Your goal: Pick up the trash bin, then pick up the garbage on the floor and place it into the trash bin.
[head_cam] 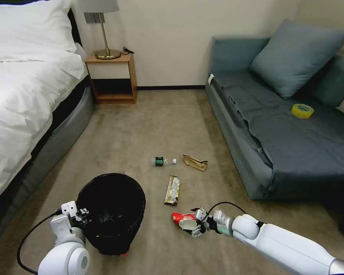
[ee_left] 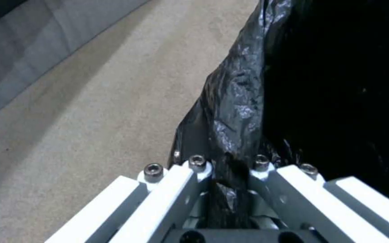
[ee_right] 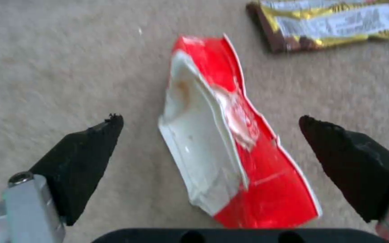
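My left tool (ee_left: pixel 228 175) is clamped on the trash bin (head_cam: pixel 111 212) rim; right tool (ee_right: pixel 210 135), spread apart, straddles the red-and-white wrapper (ee_right: pixel 233 141) beside the bin; flat foil may slip out on closing.

A white-sheeted bed (head_cam: pixel 23 88) lies left, beside a small wooden nightstand (head_cam: pixel 112 78) bearing a brass-stemmed lamp (head_cam: pixel 105 34); right, a grey-blue fabric sofa (head_cam: pixel 294 149) carries a matching square cushion (head_cam: pixel 296 57) and a yellow tape roll (head_cam: pixel 302 110), over beige carpet (head_cam: pixel 141 126).
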`<state>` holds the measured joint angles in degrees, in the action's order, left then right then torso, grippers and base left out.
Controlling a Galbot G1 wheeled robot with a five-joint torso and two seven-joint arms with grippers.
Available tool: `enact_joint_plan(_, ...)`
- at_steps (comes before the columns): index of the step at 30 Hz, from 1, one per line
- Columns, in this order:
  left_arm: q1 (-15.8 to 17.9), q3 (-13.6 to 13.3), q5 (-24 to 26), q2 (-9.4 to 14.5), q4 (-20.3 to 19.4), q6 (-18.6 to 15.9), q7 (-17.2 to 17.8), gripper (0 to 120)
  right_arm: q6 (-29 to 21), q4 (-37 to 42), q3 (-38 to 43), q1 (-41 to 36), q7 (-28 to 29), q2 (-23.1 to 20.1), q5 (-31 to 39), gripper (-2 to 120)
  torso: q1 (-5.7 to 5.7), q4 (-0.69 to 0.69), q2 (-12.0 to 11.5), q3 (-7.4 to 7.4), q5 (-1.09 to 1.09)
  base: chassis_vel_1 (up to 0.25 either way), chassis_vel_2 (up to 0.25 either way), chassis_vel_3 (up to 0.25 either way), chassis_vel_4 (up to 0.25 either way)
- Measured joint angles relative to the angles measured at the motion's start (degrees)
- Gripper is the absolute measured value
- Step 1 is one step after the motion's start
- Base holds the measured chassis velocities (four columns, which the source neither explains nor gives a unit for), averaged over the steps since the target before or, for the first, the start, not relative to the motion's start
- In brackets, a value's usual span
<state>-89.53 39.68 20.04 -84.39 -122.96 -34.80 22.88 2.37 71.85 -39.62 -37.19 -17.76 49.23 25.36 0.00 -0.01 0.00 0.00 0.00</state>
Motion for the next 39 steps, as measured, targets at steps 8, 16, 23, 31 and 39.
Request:
enact_joint_plan(8, -0.3, 0.2, -0.1, -0.1, -0.2, 0.3, 0.0, 2, 4.9, -9.0, -0.4, -0.5, 0.6, 3.2, -3.5, 75, 0.0, 0.01, 0.0, 0.0, 0.0, 0.0, 0.0, 0.0, 0.0)
enact_joint_plan(16, -0.4, 0.2, -0.5, -0.1, 0.4, 0.9, 0.0, 2, 6.8, -11.1, 0.7, -1.5, 2.0, 3.7, -4.8, 42, 0.0, 0.0, 0.0, -0.01, 0.0, 0.0, 0.0, 0.0, 0.0)
enact_joint_plan(23, -0.3, 0.0, -0.6, -0.2, 0.4, 1.0, -0.2, 2, 7.0, -9.4, 1.1, -1.8, 3.3, 3.3, -4.5, 19, 0.0, 0.01, 0.0, 0.0, 0.0, 0.0, 0.0, 0.0, 0.0)
enact_joint_plan(31, -0.1, -0.2, -0.6, 0.0, 0.3, 1.1, -0.3, 2, 6.7, -2.9, 2.8, -3.9, 6.3, 1.5, -2.2, 0, 0.0, 0.01, 0.0, 0.0, 0.0, 0.0, 0.0, 0.0, 0.0)
enact_joint_plan(39, 0.3, -0.6, -0.4, 0.2, 0.5, 0.9, -0.4, 2, 2.2, 15.5, 9.4, -6.2, 10.6, -4.3, 4.0, 0, 0.0, 0.0, 0.0, 0.0, -0.01, 0.0, 0.0, 0.0, 0.0)
